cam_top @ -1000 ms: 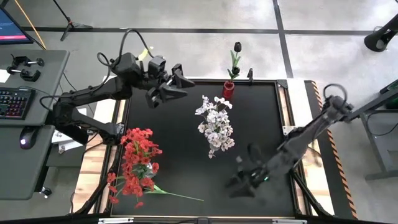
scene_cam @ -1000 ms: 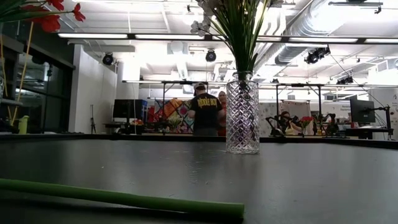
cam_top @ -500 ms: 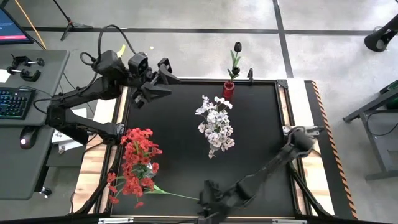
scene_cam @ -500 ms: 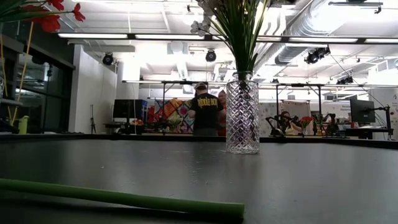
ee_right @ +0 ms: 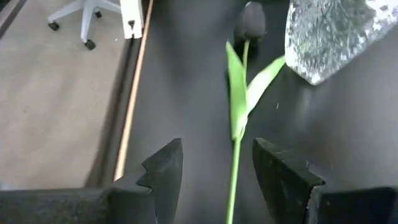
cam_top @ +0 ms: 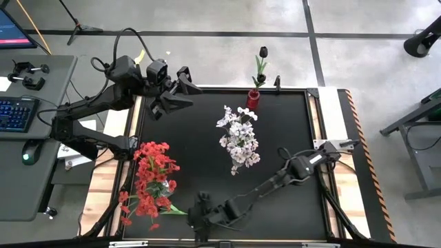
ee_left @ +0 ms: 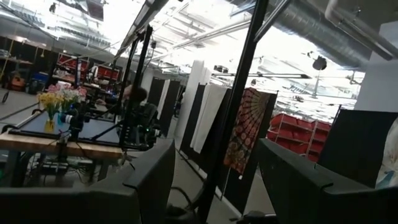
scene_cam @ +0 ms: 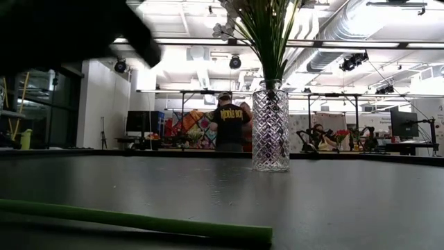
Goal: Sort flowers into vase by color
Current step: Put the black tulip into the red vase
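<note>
A dark-bloomed flower (ee_right: 252, 18) lies flat on the black table near its front edge. Its green stem (cam_top: 207, 217) runs toward the right and shows in the low view as a green stem (scene_cam: 139, 222). My right gripper (ee_right: 214, 162) hangs open just over that stem, a finger on either side, tilted down; I see no touch. It sits at the near left (cam_top: 198, 212). Red flowers (cam_top: 151, 179) stand in a glass vase (ee_right: 326, 34) beside the dark bloom. White flowers (cam_top: 238, 141) fill the cut-glass vase (scene_cam: 270, 128) mid-table. My left gripper (cam_top: 178, 89) waits open, raised, at the far left corner.
A small red vase (cam_top: 253, 98) with another dark flower (cam_top: 262, 52) stands at the far edge. My right arm (cam_top: 289, 172) stretches slantwise over the near right part of the table. The black surface between the white flowers and the far left corner is bare. People stand in the room behind.
My right gripper has swept along the near edge from the table's right toward its left and sunk down, tipping its fingers downward, ending over the lying stem. Its arm now hides the red blooms in the low view. My left gripper drew slightly toward the left edge. The flowers lie unmoved.
</note>
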